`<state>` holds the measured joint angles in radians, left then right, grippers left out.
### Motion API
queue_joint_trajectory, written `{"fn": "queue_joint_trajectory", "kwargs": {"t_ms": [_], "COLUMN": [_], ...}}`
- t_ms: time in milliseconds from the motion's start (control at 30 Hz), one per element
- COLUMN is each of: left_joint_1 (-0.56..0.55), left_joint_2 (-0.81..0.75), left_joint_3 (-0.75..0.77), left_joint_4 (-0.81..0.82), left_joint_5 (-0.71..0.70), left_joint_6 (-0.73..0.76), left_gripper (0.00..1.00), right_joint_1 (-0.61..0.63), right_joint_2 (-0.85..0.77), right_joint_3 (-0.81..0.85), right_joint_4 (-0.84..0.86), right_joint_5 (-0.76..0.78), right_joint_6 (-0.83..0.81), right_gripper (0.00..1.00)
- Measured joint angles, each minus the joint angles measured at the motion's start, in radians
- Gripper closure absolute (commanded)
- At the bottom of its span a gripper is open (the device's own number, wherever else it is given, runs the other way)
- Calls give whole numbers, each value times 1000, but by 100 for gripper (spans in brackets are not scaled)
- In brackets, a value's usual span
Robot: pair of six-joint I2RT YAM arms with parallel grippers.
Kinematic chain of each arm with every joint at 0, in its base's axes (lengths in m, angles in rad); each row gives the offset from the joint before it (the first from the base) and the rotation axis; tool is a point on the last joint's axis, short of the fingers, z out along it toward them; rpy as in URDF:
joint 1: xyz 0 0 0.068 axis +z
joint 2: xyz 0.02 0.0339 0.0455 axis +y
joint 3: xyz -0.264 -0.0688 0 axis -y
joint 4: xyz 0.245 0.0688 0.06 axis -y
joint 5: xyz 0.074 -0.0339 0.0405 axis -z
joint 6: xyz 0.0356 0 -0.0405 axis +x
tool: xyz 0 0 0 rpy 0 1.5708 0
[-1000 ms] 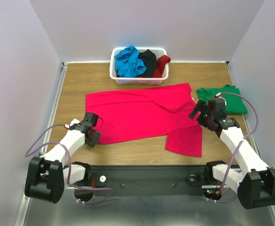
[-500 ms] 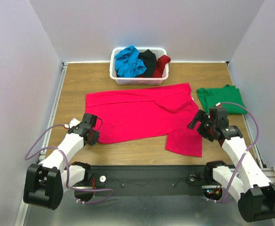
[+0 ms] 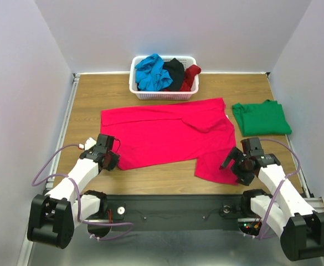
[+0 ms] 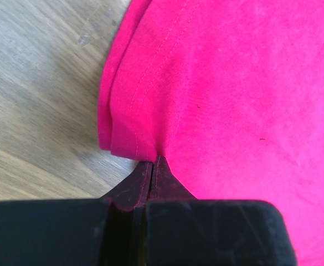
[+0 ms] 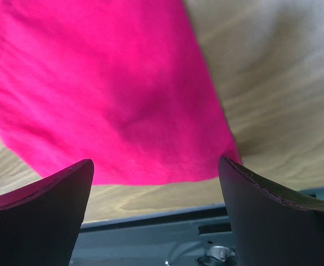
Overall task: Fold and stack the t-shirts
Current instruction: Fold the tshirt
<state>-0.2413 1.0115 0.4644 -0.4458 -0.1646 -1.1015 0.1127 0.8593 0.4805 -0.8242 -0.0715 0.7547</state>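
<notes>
Wood table [image 3: 101, 94], basket [image 3: 164, 95] holding 3 t-shirts [image 3: 153, 72]

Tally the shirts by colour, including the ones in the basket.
pink-red shirt: 1
green shirt: 1
blue shirt, in the basket: 1
black shirt, in the basket: 1
dark red shirt, in the basket: 1
Total: 5

The overhead view is bright and evenly lit from above, with soft, faint shadows under the arms on the desk [image 3: 150, 176]. The left wrist view is sharp, stitching crisp on the pink-red t-shirt [image 4: 234, 100], though the left end effector [image 4: 152, 165] reads nearly black. The right wrist view is softer: cloth and wood grain blurred, the right end effector [image 5: 155, 162] dark, a shadow beside the hem.
</notes>
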Motion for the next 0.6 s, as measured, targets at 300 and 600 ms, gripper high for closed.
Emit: {"fn": "queue_joint_trajectory", "kwargs": {"t_ms": [300,600], "left_joint_1": [0,0], "left_joint_2": [11,10], "left_joint_3": [0,0], "left_joint_4": [10,10], "left_joint_5": [7,7], "left_joint_6": [34,39], "left_gripper": [100,100], "right_joint_1": [0,0], "right_joint_2": [17,31], "right_joint_3": [-23,-59], "right_joint_4": [6,60], "right_joint_5": [20,19], "right_joint_6": [51,69], "right_gripper": [31,82]}}
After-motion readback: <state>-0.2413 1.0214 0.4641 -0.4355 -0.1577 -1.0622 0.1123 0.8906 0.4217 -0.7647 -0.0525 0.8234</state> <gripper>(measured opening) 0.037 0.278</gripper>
